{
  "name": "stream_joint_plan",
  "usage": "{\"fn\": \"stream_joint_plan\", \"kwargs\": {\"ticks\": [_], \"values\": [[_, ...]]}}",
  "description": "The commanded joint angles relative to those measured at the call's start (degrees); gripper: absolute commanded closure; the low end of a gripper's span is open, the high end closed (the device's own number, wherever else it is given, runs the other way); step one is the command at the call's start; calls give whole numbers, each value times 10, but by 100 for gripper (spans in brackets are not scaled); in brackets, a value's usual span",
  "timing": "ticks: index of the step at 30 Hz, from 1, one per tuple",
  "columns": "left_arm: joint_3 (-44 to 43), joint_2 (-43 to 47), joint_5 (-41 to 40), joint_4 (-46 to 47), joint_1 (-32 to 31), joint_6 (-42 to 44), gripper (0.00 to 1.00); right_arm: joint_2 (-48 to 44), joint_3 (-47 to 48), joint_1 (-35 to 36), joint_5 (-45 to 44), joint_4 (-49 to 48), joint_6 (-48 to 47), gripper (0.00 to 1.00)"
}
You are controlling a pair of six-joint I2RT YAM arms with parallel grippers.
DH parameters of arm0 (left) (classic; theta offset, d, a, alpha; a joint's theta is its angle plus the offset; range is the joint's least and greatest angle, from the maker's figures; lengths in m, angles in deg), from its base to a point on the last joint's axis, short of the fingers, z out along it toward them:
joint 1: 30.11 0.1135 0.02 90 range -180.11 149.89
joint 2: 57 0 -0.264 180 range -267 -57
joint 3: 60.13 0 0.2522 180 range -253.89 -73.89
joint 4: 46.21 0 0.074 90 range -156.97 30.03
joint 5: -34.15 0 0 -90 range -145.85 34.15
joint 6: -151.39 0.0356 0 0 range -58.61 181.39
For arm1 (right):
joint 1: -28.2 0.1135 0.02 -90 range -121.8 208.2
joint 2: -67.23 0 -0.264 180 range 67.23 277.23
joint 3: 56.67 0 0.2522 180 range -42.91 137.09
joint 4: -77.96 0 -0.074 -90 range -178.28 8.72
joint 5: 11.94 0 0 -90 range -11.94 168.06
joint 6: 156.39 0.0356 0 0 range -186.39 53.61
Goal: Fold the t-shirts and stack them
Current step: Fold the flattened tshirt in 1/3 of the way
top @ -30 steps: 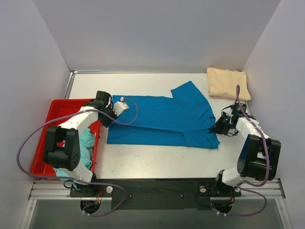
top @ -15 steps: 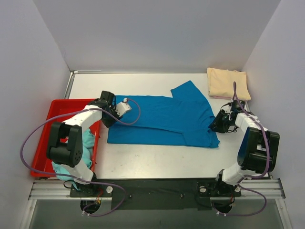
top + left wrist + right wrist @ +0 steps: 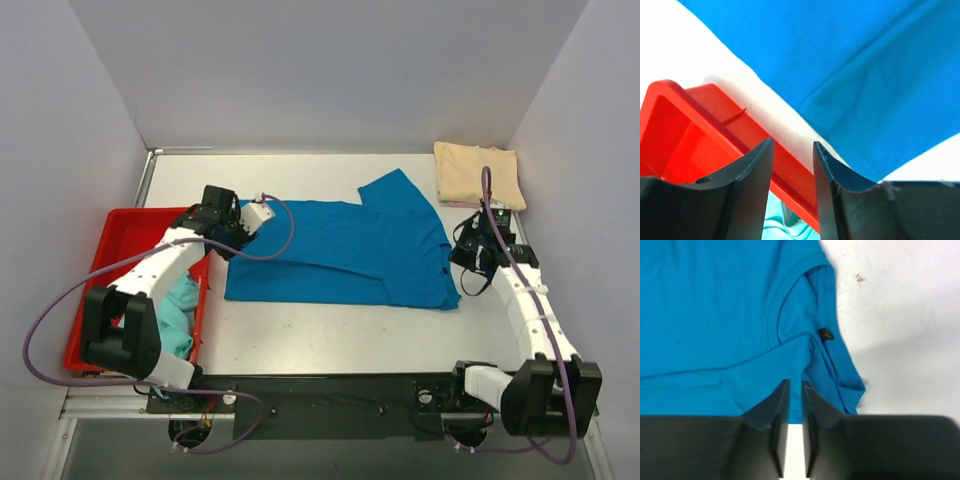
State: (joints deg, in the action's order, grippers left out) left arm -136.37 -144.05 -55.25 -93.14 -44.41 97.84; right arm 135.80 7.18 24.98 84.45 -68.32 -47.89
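Blue t-shirt lies spread mid-surface. I see my left pincer narrowly parted, empty, over its left hem; my right pincer nearly closed, empty, by its collar.

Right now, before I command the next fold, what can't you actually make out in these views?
- Teal shirt in the red tray: top view, mostly covered by the left arm.
- Left gripper: its wrist view shows jaws slightly apart with nothing between.
- Right gripper: jaws nearly closed at the blue shirt collar; any pinched cloth is hidden.
- Beige shirt: fold neatness too small.
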Motion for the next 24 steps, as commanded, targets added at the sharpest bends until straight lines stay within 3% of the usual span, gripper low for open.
{"fn": "stream_joint_plan", "kwargs": {"ticks": [1,6,10,13,19,21,22,24], "values": [[42,36,55,-5,-50,16,54,-55,-66,-5,50,1,29,98],[60,-31,34,16,-55,-16,61,21,-99,-12,82,-25,46,100],[71,-68,11,33,-45,-24,62,76,-124,-63,72,-58,62,100],[81,-72,6,38,-35,-20,63,99,-129,-110,56,-70,65,100],[90,-15,45,1,-36,14,57,64,-100,-114,54,-44,55,100],[96,16,63,-19,-39,37,49,25,-104,-114,29,-27,59,90],[98,26,67,-29,-39,45,46,7,-108,-114,21,-23,66,78],[109,59,74,-44,-39,75,41,-37,-121,-120,4,-6,79,67]]}}
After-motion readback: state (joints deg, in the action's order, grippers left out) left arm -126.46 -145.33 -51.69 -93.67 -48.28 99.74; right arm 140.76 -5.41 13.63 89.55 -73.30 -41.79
